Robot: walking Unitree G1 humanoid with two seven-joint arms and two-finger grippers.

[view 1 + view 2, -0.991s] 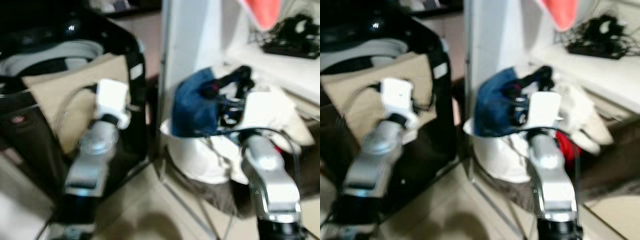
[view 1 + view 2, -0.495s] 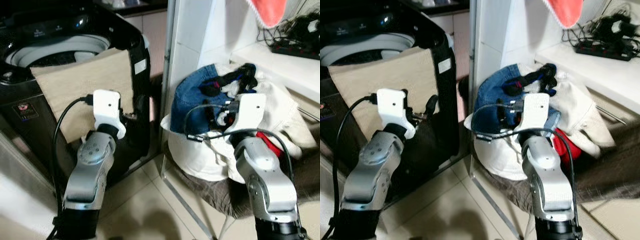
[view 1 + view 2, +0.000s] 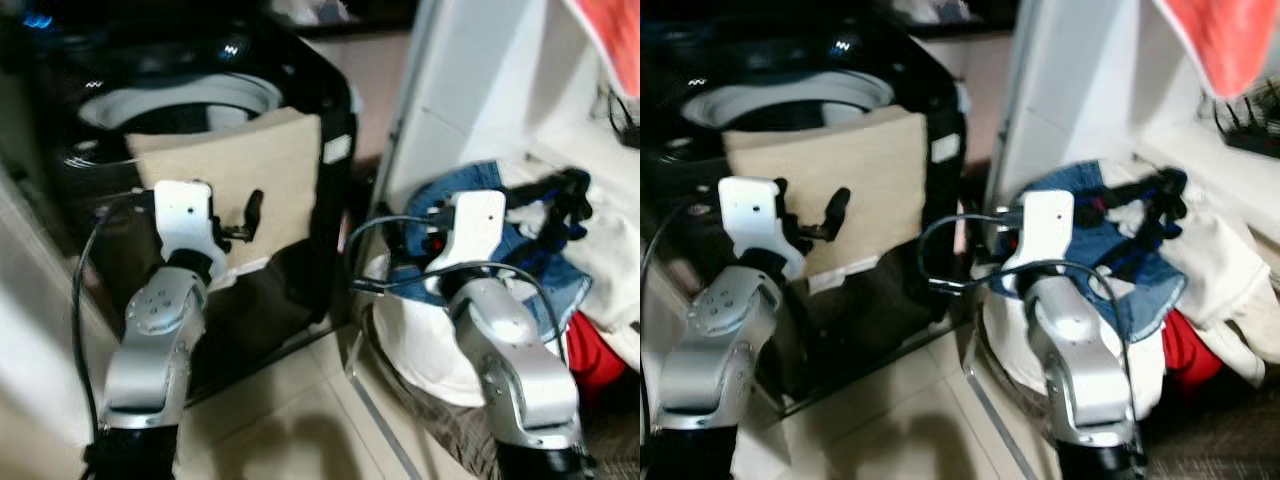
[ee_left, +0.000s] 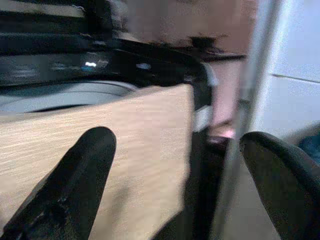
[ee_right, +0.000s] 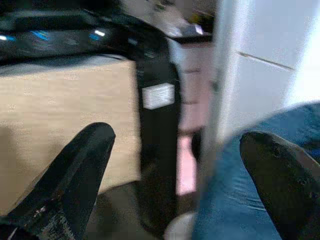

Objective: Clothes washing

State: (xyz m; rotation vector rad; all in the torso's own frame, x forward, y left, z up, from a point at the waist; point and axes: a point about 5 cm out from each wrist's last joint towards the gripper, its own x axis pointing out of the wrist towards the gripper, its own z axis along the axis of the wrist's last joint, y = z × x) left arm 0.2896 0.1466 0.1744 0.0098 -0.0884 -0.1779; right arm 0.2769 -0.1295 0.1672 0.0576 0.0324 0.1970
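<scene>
A black top-loading washing machine [image 3: 335, 120] stands at the left with its lid up and its grey drum rim [image 3: 180, 100] showing. A beige cloth [image 3: 250, 165] hangs over its front edge. My left gripper [image 4: 175, 145] is open just in front of that cloth, holding nothing. To the right, a brown-covered seat [image 3: 420, 340] holds a heap of clothes: blue denim [image 3: 520, 250] on top, white fabric and a red piece [image 3: 590, 350]. My right gripper [image 5: 175, 145] is open and holds nothing at the denim's left edge, facing the machine's corner.
A white pillar [image 3: 470, 90] stands between the machine and the seat. An orange-red cloth [image 3: 610, 40] hangs at the top right. Pale tiled floor [image 3: 280, 420] lies in front. A metal frame rail [image 3: 385, 440] runs along the floor under the seat.
The whole view has swung toward the washing machine, so the seat sits further right. My right arm has shifted from over the heap to its left edge. Both grippers stay open.
</scene>
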